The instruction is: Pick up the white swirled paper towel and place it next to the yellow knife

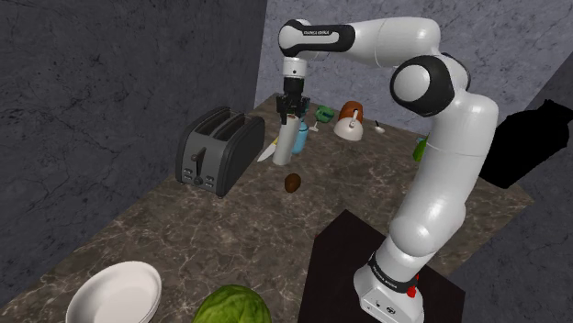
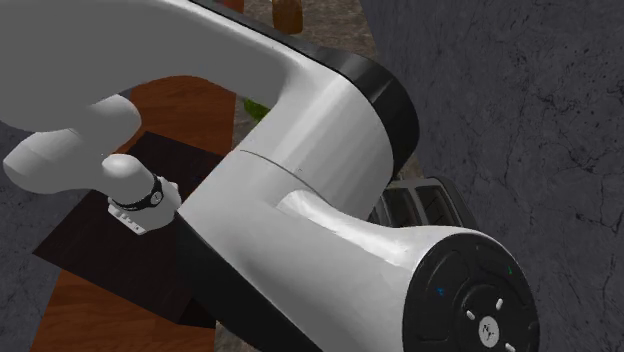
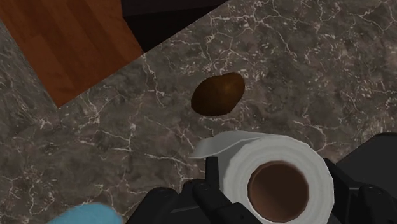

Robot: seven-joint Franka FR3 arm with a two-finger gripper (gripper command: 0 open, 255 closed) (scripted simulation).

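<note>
Where shoulder view's lower edge cuts marble counter (image 1: pixel 184 229), white bowl (image 1: pixel 115 292) and green melon (image 1: pixel 231 306) sit nearest. Further up, brown oval fruit (image 1: pixel 293 183). Just behind it, at frame centre, white paper towel roll (image 1: pixel 288 142) upright, gripper (image 1: pixel 292 116) on top, jaws pinching roll's sides. Knife (image 1: pixel 267 152) just left of roll, beside black toaster (image 1: pixel 219 150). Kettle (image 1: pixel 350 121) farthest, upper right.
</note>
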